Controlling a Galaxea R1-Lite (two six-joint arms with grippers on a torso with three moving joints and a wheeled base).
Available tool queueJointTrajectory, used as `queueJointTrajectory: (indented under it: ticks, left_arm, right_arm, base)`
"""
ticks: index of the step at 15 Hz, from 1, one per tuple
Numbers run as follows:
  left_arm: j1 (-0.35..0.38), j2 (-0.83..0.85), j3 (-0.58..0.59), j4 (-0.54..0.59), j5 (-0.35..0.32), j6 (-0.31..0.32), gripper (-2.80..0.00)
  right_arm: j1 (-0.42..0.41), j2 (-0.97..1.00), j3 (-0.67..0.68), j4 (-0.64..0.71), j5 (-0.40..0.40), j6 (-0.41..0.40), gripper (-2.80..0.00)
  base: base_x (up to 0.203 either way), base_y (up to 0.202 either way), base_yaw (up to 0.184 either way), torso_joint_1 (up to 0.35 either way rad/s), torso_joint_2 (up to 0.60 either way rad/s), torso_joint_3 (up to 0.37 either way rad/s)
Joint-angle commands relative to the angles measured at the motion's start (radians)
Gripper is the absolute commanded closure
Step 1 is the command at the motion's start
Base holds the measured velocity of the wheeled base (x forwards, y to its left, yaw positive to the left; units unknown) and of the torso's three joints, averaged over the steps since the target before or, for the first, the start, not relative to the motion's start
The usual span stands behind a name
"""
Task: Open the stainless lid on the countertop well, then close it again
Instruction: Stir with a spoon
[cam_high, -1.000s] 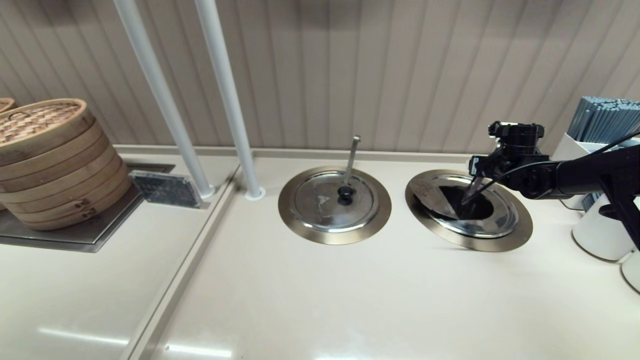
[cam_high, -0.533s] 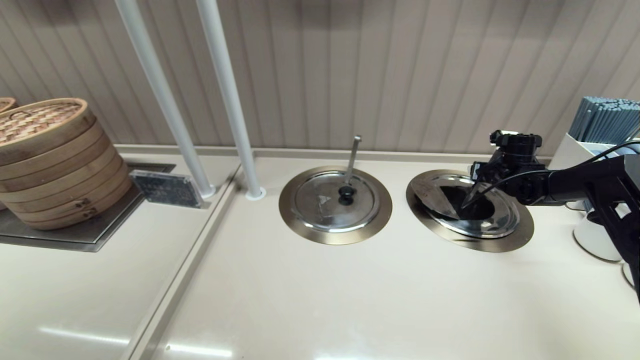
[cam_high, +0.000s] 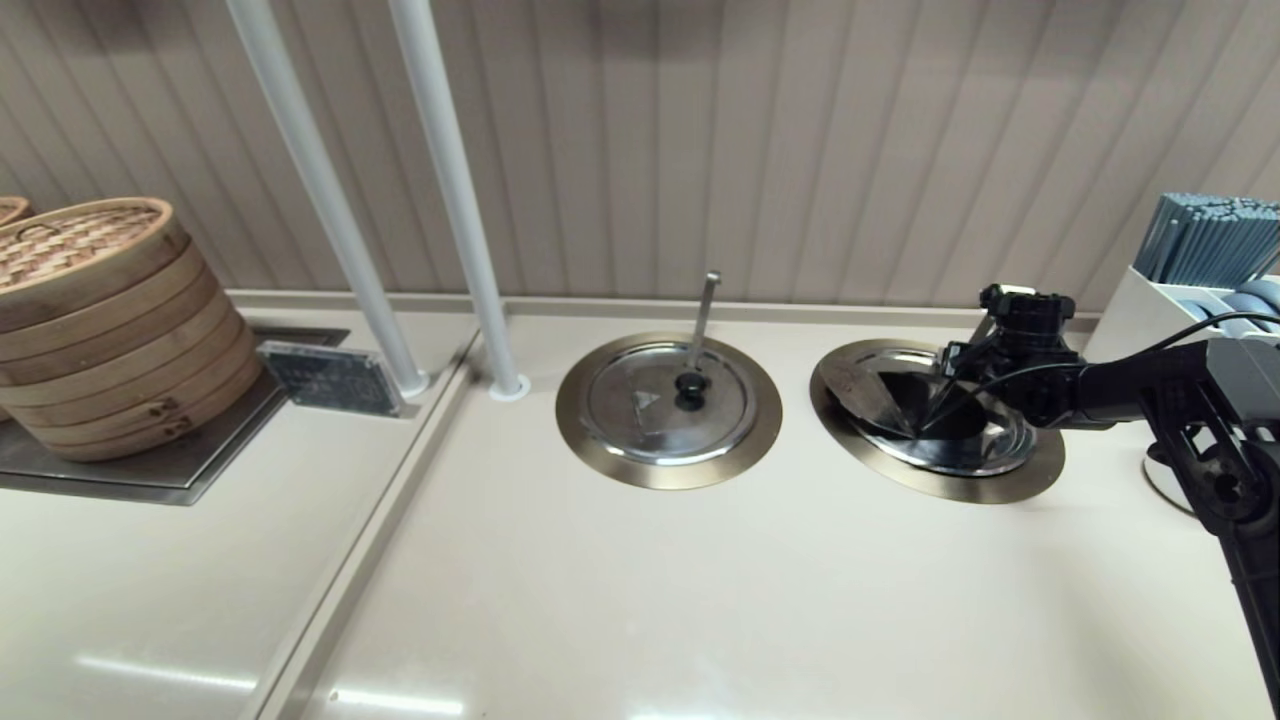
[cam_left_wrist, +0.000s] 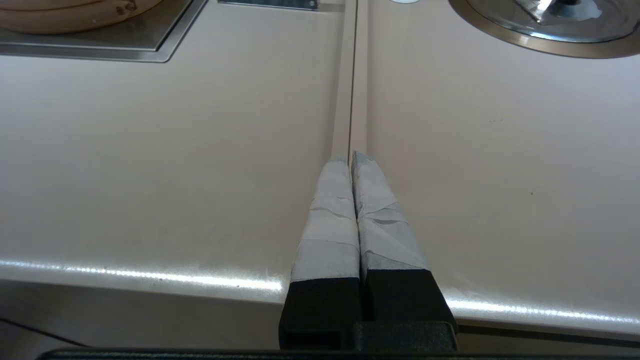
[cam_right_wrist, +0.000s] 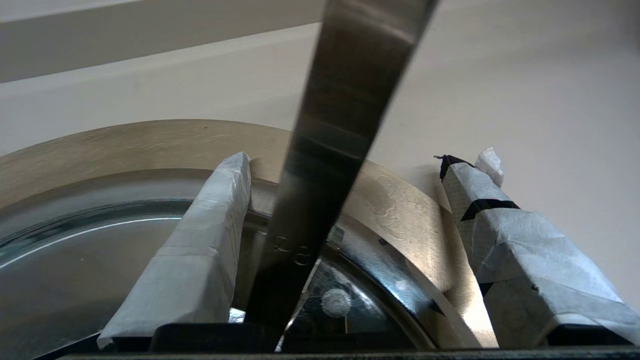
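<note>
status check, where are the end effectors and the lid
Right end effector open over the well, straddling ladle handle. Lid seated. Left end effector shut, parked above counter.

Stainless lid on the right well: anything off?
Yes. The stainless lid looks askew on the countertop well: its left edge seems to ride over the brass ring, while the twin lid sits centred. The right claw is open above it, straddling the ladle handle. The left claw is shut, parked.

light: bright, even | glare: streaks on worktop (cam_high: 640, 600) front edge | shadows: soft | blur: handle (cam_right_wrist: 325, 150) close-up
</note>
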Motion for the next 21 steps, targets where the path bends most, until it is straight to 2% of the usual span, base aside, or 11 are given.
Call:
queueJointTrajectory:
  ticks: [1, 2, 3, 15, 21]
  left_arm:
    - [0.0, 0.0, 0.0, 0.0, 0.001, 0.0, 0.0]
    - [0.0, 0.0, 0.0, 0.0, 0.001, 0.0, 0.0]
    - [0.0, 0.0, 0.0, 0.0, 0.0, 0.0, 0.0]
    - [0.0, 0.0, 0.0, 0.0, 0.001, 0.0, 0.0]
    - [0.0, 0.0, 0.0, 0.0, 0.0, 0.0, 0.0]
  right_arm:
    - [0.01, 0.008, -0.002, -0.007, -0.001, 0.001, -2.8]
    - [0.013, 0.006, -0.001, -0.027, -0.001, 0.003, -2.8]
    - [0.019, 0.004, 0.004, -0.046, -0.002, 0.001, 0.0]
    - [0.019, -0.025, 0.017, -0.097, -0.005, 0.007, 0.0]
    - [0.074, -0.244, 0.192, -0.097, -0.005, 0.023, 0.0]
  base:
    - [0.0, 0.0, 0.0, 0.0, 0.0, 0.0]
    - [0.0, 0.0, 0.0, 0.0, 0.0, 0.0]
    - [0.0, 0.0, 0.0, 0.0, 0.0, 0.0]
    - [0.0, 0.0, 0.0, 0.0, 0.0, 0.0]
    - [0.0, 0.0, 0.0, 0.0, 0.0, 0.0]
